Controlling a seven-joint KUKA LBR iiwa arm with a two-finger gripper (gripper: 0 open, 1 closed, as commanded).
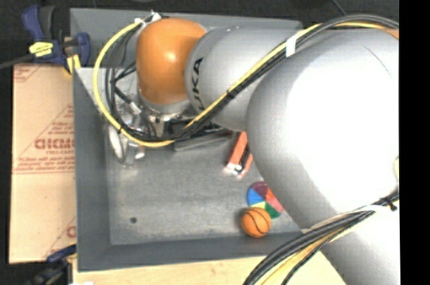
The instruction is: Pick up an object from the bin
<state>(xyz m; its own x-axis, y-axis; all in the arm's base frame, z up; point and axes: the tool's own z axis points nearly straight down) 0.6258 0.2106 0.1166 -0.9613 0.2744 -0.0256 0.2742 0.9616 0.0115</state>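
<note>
A grey metal bin [168, 210] with a dull, scuffed floor takes the smooth silver arm [322, 115]. Its rounded orange cover [168, 58] sits above the gripper [129, 141] by the left wall, and whether that is open or holds anything cannot be told. Well to the right lie a slim orange-red stick [237, 152], its long axis steep and its white tip pointing down the view, a multicoloured ball [257, 195] and, touching it, a small orange basketball [255, 223].

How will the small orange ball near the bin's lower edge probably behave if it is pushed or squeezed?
The orange ball looks round, so it would probably roll on the flat bin floor if pushed. A multi-coloured toy lies right beside it and may block it there. It is small, so likely light.
</note>
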